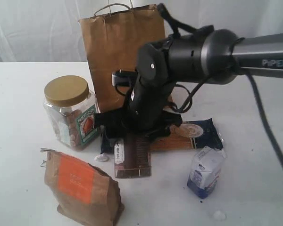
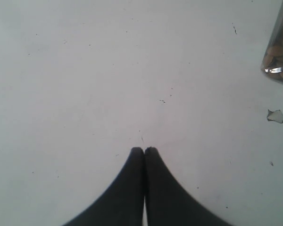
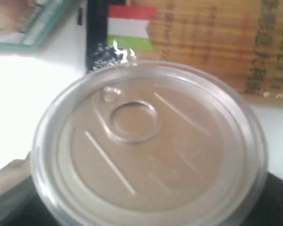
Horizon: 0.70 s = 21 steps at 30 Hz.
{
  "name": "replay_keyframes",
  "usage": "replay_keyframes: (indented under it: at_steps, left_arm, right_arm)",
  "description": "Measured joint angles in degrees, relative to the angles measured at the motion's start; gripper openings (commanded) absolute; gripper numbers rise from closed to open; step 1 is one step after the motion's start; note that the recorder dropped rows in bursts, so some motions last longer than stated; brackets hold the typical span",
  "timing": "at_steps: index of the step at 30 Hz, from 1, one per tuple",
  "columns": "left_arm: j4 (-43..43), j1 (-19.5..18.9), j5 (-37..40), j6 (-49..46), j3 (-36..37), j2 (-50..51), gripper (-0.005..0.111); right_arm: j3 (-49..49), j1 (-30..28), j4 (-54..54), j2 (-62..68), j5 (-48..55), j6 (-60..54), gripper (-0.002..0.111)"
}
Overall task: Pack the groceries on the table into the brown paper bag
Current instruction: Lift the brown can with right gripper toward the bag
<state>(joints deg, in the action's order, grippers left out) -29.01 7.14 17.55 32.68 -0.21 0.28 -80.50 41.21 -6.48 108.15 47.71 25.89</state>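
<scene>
The brown paper bag (image 1: pixel 120 47) stands upright at the back of the table (image 1: pixel 254 188). My right gripper (image 1: pixel 142 126) reaches down in front of it, over the dark flat spaghetti packet (image 1: pixel 188 134). In the right wrist view the foil-topped jar (image 3: pixel 146 141) with its pull ring fills the space between the jaws, which grip its sides. That jar shows below the gripper in the exterior view. A clear gold-lidded jar (image 1: pixel 68 113), a brown pouch with an orange label (image 1: pixel 82 188) and a small white-blue carton (image 1: pixel 205 172) stand around. My left gripper (image 2: pixel 145 149) is shut over bare table.
A brown flat packet (image 1: pixel 132 160) lies partly under the right arm. Small white crumbs (image 1: pixel 101 157) lie on the tabletop, one (image 2: pixel 275 116) near the gold-lidded jar's base (image 2: pixel 279 61). A white curtain hangs behind the table.
</scene>
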Motion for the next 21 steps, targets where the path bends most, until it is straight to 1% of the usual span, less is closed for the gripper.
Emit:
replay_keyframes:
  at_steps: [3,7,10,12,15,17,19,21]
  left_arm:
    - [0.0,0.0,0.0,0.0,0.0,0.0,0.0]
    - [0.0,0.0,0.0,0.0,0.0,0.0,0.0]
    - [0.0,0.0,0.0,0.0,0.0,0.0,0.0]
    - [0.0,0.0,0.0,0.0,0.0,0.0,0.0]
    - [0.0,0.0,0.0,0.0,0.0,0.0,0.0]
    - [0.0,0.0,0.0,0.0,0.0,0.0,0.0]
    - [0.0,0.0,0.0,0.0,0.0,0.0,0.0]
    - [0.0,0.0,0.0,0.0,0.0,0.0,0.0]
  right_arm:
    - [0.0,0.0,0.0,-3.44,-0.09,-4.9,0.005]
    - [0.0,0.0,0.11,-7.43,-0.09,-7.79,0.0]
    - [0.0,0.0,-0.53,-9.81,0.01,-9.16,0.0]
    - [0.0,0.0,-2.78,-11.34,0.01,-12.0,0.0]
    - [0.0,0.0,-9.78,-14.07,-0.87,-18.99,0.0]
    - [-0.11,0.0,-17.46,-15.69,-3.17,-26.41,0.0]
    - [-0.95,0.04,-24.73,-16.57,-6.47,-33.79,0.0]
    - [-2.51,0.19,-31.45,-16.82,-12.48,-41.04,0.0]
